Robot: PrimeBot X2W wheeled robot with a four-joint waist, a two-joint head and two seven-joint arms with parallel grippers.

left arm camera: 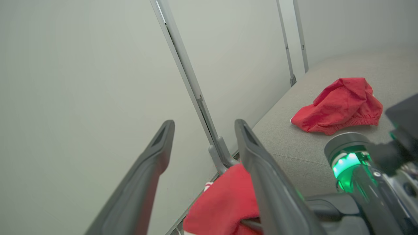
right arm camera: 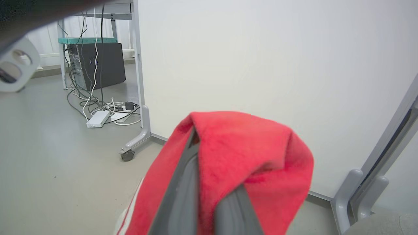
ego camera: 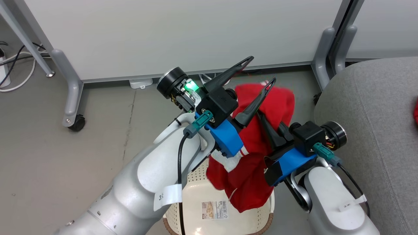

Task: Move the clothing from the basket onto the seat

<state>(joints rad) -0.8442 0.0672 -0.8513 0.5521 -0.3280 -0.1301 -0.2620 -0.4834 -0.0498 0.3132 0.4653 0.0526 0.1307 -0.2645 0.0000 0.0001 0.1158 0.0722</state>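
Note:
A red garment (ego camera: pixel 251 153) with white trim hangs from my right gripper (ego camera: pixel 271 127), which is shut on it above the cream basket (ego camera: pixel 196 195). In the right wrist view the cloth (right arm camera: pixel 248 147) drapes over both fingers and hides their tips. My left gripper (ego camera: pixel 260 70) stands open and holds nothing, just left of and above the hanging garment, one finger crossing in front of it. Its fingers (left arm camera: pixel 163 137) point toward the white wall. The basket's paper label (ego camera: pixel 214 210) shows on its floor. The grey seat (ego camera: pixel 369 130) lies to the right, with a second red garment (left arm camera: pixel 339 106) crumpled on it.
White partition panels on grey castor legs (ego camera: pixel 72 94) stand close behind the basket, another leg (ego camera: pixel 321 58) beside the seat. Cables (ego camera: pixel 13 65), a power strip (right arm camera: pixel 96 119) and a computer tower (right arm camera: pixel 98 65) lie on the grey floor at far left.

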